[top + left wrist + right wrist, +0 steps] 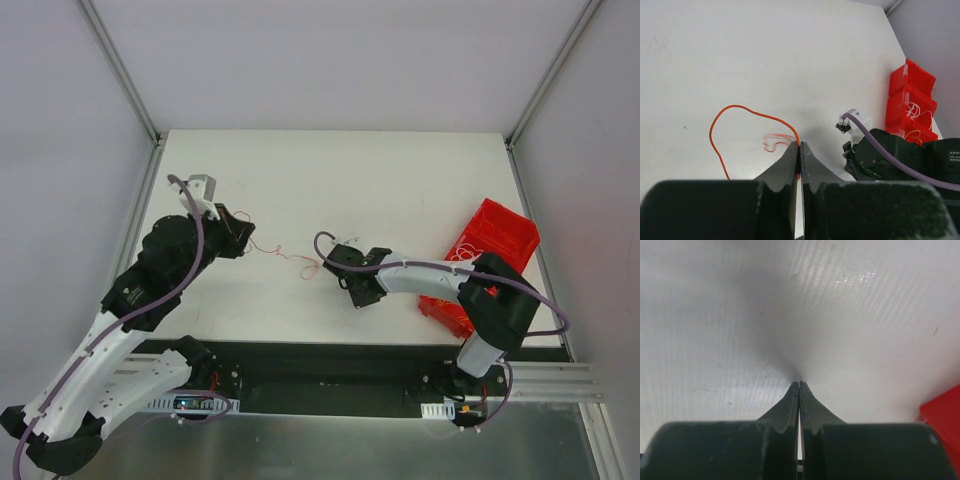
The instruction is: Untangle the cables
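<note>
My left gripper (800, 146) is shut on a thin red-orange cable (740, 107), which arcs up to the left and back down out of the left wrist view. A faint pinkish curly cable (774, 141) lies on the table just behind the tips. In the top view the cables (290, 257) run in a thin line from my left gripper (245, 240) towards my right gripper (352, 283). My right gripper (799, 383) is shut with its tips down at the white table. No cable shows between its fingers.
A red compartment bin (495, 235) stands at the table's right edge. It holds whitish (912, 107) and yellow-orange (912, 134) cables. The right arm (900, 160) fills the lower right of the left wrist view. Metal frame posts stand at the back corners.
</note>
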`<state>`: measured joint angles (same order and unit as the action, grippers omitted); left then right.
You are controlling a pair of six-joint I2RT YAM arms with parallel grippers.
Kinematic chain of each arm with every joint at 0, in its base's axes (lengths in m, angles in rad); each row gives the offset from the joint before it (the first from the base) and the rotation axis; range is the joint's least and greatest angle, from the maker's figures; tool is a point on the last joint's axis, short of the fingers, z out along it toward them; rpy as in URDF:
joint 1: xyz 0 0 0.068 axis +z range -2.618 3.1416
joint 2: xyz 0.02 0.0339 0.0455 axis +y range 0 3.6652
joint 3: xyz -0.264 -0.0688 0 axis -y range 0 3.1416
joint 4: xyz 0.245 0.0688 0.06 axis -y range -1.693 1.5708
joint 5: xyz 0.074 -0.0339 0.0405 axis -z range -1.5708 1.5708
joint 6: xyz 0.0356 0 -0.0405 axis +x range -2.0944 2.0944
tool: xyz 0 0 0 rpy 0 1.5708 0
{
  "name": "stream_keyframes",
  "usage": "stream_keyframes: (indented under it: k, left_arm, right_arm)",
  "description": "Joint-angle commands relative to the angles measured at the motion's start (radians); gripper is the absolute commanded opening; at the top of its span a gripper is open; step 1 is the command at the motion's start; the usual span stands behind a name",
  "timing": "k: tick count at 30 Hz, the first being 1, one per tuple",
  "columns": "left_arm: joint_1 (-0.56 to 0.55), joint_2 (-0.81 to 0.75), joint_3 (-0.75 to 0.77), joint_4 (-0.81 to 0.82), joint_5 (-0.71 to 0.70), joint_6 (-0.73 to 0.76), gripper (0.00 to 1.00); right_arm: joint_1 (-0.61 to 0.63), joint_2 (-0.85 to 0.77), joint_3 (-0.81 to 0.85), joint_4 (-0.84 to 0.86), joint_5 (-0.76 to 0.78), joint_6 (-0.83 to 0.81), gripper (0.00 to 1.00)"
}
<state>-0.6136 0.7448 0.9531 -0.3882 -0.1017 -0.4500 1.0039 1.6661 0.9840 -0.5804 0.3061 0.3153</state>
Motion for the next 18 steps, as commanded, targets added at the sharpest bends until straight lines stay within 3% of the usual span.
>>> stream_keyframes:
  k: [1,7,11,18]
  left_arm:
    - [0.005,-0.041,0.036,-0.084,-0.115,0.043,0.00]
    - [0.006,0.062,0.018,-0.081,0.015,-0.007,0.00]
    - [0.005,0.201,0.029,-0.049,0.184,-0.042,0.00]
    - [0.005,0.271,-0.069,0.159,0.385,-0.150,0.00]
  right_arm:
    - [-0.036,-0.040,0.004,-0.065,0.071,0.018,0.01]
    - [-0.051,-0.173,-0.036,-0.012,0.022,-0.033,0.04]
    - [-0.053,-0.327,-0.093,0.056,-0.016,-0.039,0.14]
    - [-0.057,-0.494,-0.171,0.106,-0.027,-0.041,0.27]
